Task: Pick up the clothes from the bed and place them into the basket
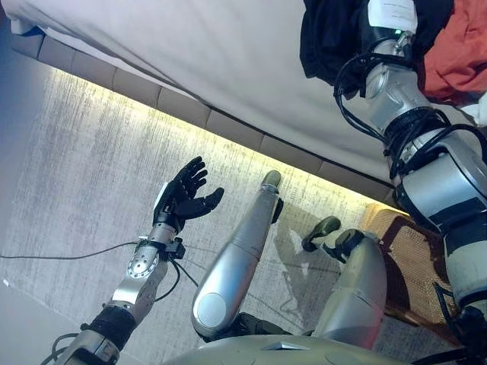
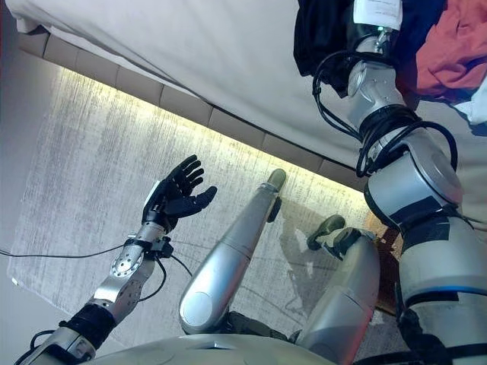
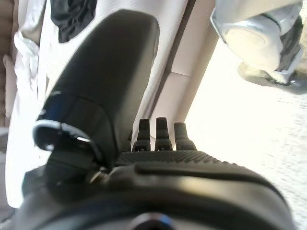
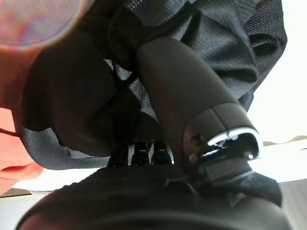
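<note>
The bed [image 1: 190,53] is reached across; black clothes [image 4: 230,43] and a red garment [image 1: 464,61] lie there. The right robot hand [image 4: 187,96] is buried in black cloth, grasp undeterminable; a deep gather is advised. The left robot hand [image 1: 186,194] is held released

One bed [image 1: 228,68], one basket [image 1: 415,266], perhaps three garments: black garment [image 1: 327,38], red garment [image 1: 456,57], white garment [image 2: 478,106]
</note>
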`<state>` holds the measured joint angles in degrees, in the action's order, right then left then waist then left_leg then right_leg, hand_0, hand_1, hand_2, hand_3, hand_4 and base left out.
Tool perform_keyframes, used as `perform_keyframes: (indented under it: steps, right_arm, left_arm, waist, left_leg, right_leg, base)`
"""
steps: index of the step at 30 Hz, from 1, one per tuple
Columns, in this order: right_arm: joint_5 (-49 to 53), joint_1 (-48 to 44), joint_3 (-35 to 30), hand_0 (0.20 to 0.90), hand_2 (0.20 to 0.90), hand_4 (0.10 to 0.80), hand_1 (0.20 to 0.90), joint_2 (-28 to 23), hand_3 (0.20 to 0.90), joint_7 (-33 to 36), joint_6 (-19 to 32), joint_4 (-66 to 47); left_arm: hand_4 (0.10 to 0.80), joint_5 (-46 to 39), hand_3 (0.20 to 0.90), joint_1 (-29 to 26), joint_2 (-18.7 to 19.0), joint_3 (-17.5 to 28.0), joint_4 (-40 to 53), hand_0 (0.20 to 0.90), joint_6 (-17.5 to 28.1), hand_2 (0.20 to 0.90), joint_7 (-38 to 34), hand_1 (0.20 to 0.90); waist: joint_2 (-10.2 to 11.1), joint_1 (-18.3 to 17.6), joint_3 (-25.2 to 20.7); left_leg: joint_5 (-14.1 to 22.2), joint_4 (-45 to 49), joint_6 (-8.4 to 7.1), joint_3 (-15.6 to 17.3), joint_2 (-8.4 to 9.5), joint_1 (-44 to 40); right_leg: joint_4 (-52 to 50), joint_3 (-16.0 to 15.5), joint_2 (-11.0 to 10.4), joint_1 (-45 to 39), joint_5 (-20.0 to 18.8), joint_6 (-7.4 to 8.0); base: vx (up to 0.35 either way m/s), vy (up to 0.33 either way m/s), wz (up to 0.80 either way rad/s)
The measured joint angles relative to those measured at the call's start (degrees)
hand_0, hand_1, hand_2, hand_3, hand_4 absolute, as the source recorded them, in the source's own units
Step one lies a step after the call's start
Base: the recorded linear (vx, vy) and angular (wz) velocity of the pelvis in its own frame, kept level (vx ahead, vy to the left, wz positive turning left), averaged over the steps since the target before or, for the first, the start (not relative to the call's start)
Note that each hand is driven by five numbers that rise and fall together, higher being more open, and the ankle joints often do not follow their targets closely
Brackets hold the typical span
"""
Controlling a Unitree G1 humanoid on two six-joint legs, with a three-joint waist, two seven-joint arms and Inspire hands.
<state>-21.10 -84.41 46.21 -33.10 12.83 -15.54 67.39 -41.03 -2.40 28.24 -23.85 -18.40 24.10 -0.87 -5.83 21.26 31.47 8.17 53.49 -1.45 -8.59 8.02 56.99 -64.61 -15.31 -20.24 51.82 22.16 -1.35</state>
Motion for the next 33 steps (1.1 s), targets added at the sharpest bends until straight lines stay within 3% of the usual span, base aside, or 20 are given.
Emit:
perform_keyframes:
  steps: [1, 2, 6, 8, 10, 11, 12, 16, 21, 24, 29, 31, 33]
  right_arm:
    - [1.23, -0.47, 0.07, 0.347, 0.347, 0.155, 0.347, -0.18, 0.255, -0.20, -0.36, 0.09]
    - [2.97, -1.12, 0.03, 0.300, 0.300, 0.100, 0.300, -0.54, 0.200, -0.28, -0.35, 0.44]
    - [6.17, -2.05, -0.28, 0.300, 0.300, 0.100, 0.300, -2.32, 0.200, 0.48, 1.66, 1.30]
    - [7.17, -2.17, -0.34, 0.300, 0.300, 0.100, 0.300, -2.89, 0.200, 1.54, 2.56, 1.52]
    - [8.70, -2.17, -0.37, 0.300, 0.300, 0.100, 0.300, -3.01, 0.200, 2.53, 2.82, 1.77]
    - [9.36, -1.49, -0.32, 0.300, 0.300, 0.100, 0.300, -2.63, 0.200, 2.83, 3.24, 1.74]
    - [9.82, -0.60, -0.29, 0.300, 0.300, 0.100, 0.300, -1.99, 0.200, 2.94, 3.68, 1.50]
    - [11.03, 1.10, -0.94, 0.300, 0.300, 0.100, 0.300, -2.29, 0.200, 3.04, 3.75, 1.70]
    - [11.93, 8.34, -1.19, 0.300, 0.300, 0.100, 0.300, -2.68, 0.200, 3.22, 4.59, -2.25]
    - [12.12, 10.77, -2.68, 0.300, 0.300, 0.100, 0.300, -4.00, 0.200, 3.37, 4.92, -5.16]
    - [16.02, 11.08, -4.40, 0.300, 0.300, 0.100, 0.300, -7.86, 0.200, 3.17, 5.94, -8.25]
    - [18.47, 11.13, -6.14, 0.300, 0.300, 0.100, 0.300, -9.41, 0.200, 3.62, 7.38, -10.35]
    - [20.34, 11.04, -7.65, 0.300, 0.300, 0.100, 0.300, -11.37, 0.200, 4.46, 8.98, -11.96]
  left_arm:
    - [0.800, -0.04, 0.900, 0.22, 0.07, 0.03, 0.11, 0.900, 0.00, 0.900, 0.22, 0.900]
    - [0.800, -0.04, 0.900, 0.31, 0.22, 0.03, 0.41, 0.900, -0.06, 0.900, 0.31, 0.900]
    - [0.800, -0.08, 0.900, 1.04, 0.87, 1.25, 2.02, 0.900, -0.20, 0.900, 1.42, 0.900]
    - [0.800, -0.09, 0.900, 1.31, 1.43, 2.31, 2.19, 0.900, -0.25, 0.900, 1.67, 0.900]
    - [0.800, -0.13, 0.900, 1.25, 2.14, 2.86, 2.20, 0.900, -0.29, 0.900, 1.84, 0.900]
    - [0.800, -0.14, 0.900, 2.17, 2.28, 3.44, 2.54, 0.900, -0.30, 0.900, 1.85, 0.900]
    - [0.800, -0.31, 0.900, 3.76, 2.40, 3.71, 2.84, 0.900, -0.42, 0.900, 1.74, 0.900]
    - [0.800, -0.60, 0.900, 4.70, 2.73, 3.83, 5.01, 0.900, -1.41, 0.900, 2.14, 0.900]
    - [0.800, -1.12, 0.900, 7.10, 2.89, 3.99, 5.38, 0.900, -2.55, 0.900, 2.97, 0.900]
    - [0.800, -1.07, 0.900, 7.43, 2.85, 4.21, 5.69, 0.900, -3.70, 0.900, 3.05, 0.900]
    - [0.800, 0.41, 0.900, 5.29, 2.00, 5.65, 5.79, 0.900, -7.90, 0.900, 2.51, 0.900]
    - [0.800, 0.70, 0.900, 4.91, 2.04, 6.07, 5.87, 0.900, -8.10, 0.900, 2.22, 0.900]
    - [0.800, 0.71, 0.900, 3.80, 2.08, 6.74, 5.85, 0.900, -8.92, 0.900, 1.57, 0.900]
  waist:
    - [0.00, 0.07, 0.00]
    - [0.00, 0.20, 0.00]
    - [0.01, 0.59, -0.01]
    - [0.02, 0.67, -0.01]
    - [0.08, 0.37, -0.01]
    - [0.03, 0.65, -0.02]
    - [-0.10, 0.85, 0.11]
    - [-0.46, -0.15, 0.13]
    - [-0.41, -0.84, 0.17]
    - [-0.24, -1.08, 0.09]
    - [0.40, -2.44, -0.09]
    - [1.05, -3.11, -0.41]
    - [3.15, -3.67, -1.59]
  left_leg:
    - [0.11, 0.02, -0.18, -0.05, -0.01, 0.35]
    - [0.20, -0.01, -0.32, -0.07, -0.01, 0.78]
    - [0.37, -0.01, -0.62, -0.07, -0.04, 1.19]
    - [0.50, -0.54, -0.82, -0.04, -0.41, 0.75]
    - [0.89, 0.03, -2.16, 0.33, -0.47, 0.38]
    - [3.61, 6.80, -0.41, 0.39, -0.41, 0.20]
    - [5.61, 7.39, 0.06, 0.02, -0.45, -2.76]
    - [5.63, 3.38, 0.22, 2.47, 0.04, -6.57]
    - [3.39, -4.61, 1.96, 3.67, -0.31, -17.68]
    - [1.38, -9.81, 2.43, 4.48, -0.75, -23.68]
    - [-1.48, -20.31, 2.01, 5.40, -1.92, -35.15]
    - [-1.87, -24.98, 1.82, 5.84, -2.73, -40.74]
    - [-3.66, -29.46, 1.54, 5.82, -3.22, -44.49]
  right_leg:
    - [-0.07, 0.00, 0.00, 0.29, 0.00, 0.00]
    - [-0.05, 0.02, -0.03, 0.69, 0.00, 0.00]
    - [0.34, 0.13, -0.07, 1.03, 0.00, 0.00]
    - [0.67, 0.47, 0.96, 0.75, -0.02, 0.02]
    - [2.19, 0.68, 0.62, 0.24, 0.00, -0.02]
    - [2.04, 0.54, 0.44, -0.78, -0.01, 0.02]
    - [1.39, 0.65, 0.95, -1.78, -0.14, 0.22]
    - [1.35, 0.73, 1.66, -6.51, 1.09, -0.13]
    - [9.05, 0.44, 1.94, -16.86, 0.72, 0.44]
    - [14.19, -0.20, 2.21, -22.45, -1.22, 1.72]
    - [24.70, -1.87, 3.67, -33.19, -5.19, 2.00]
    - [29.76, -1.86, 5.07, -38.53, -6.65, 3.06]
    - [34.01, -2.00, 6.33, -41.59, -8.46, 3.42]
  base:
    - [0.066, -0.046, 0.07]
    - [0.058, -0.041, 0.06]
    - [0.070, -0.061, 0.00]
    - [0.085, -0.096, -0.07]
    - [0.058, -0.053, -0.06]
    - [0.064, -0.034, -0.44]
    - [0.057, -0.021, -0.47]
    - [0.074, -0.015, 0.04]
    - [0.076, -0.030, -0.09]
    - [0.110, -0.050, -0.17]
    - [0.126, -0.077, -0.11]
    - [0.105, -0.055, -0.28]
    - [0.091, -0.032, -0.17]
